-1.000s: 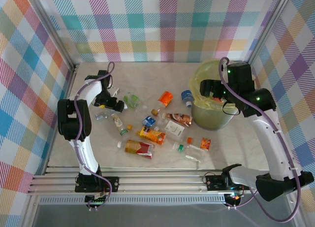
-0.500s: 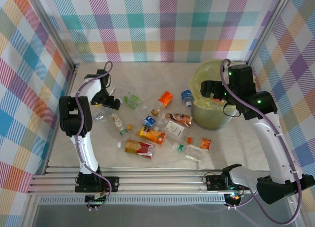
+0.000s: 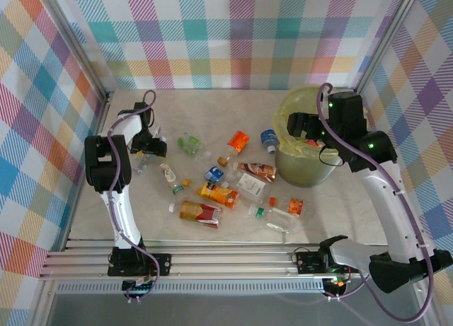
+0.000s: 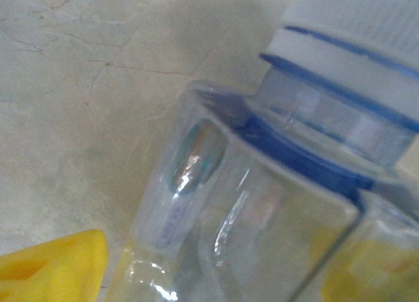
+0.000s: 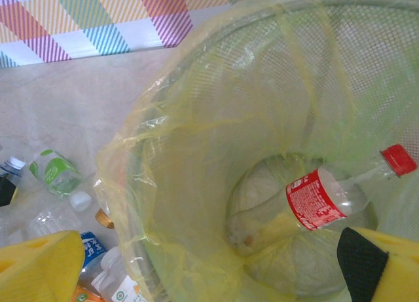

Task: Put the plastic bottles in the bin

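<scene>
The left end effector (image 3: 148,150) is low over the worktop (image 3: 212,107), well to the left of the bin (image 3: 304,167) and at the left edge of the scatter of bottles. Its yellow fingers (image 4: 52,263) stand either side of a clear bottle (image 4: 262,204) with a blue band and a white cap. They have not yet clamped on it.

The right end effector (image 5: 209,269) hangs directly above the mouth of the bin, its jaws wide apart and holding nothing. Below it, at the bottom of the bin's yellow-green liner, lies a red-labelled bottle (image 5: 327,197) with a red cap, the one item seen inside.

The job looks to be at an early stage. About a dozen plastic bottles (image 3: 218,194) lie on the worktop, spread from just beside the bin's left wall out towards the left end effector, with orange, green, blue and brown labels among them. A blue-labelled bottle (image 3: 268,138) lies nearest the bin, against its left side. Nearly all of the load is yet to be carried across.
</scene>
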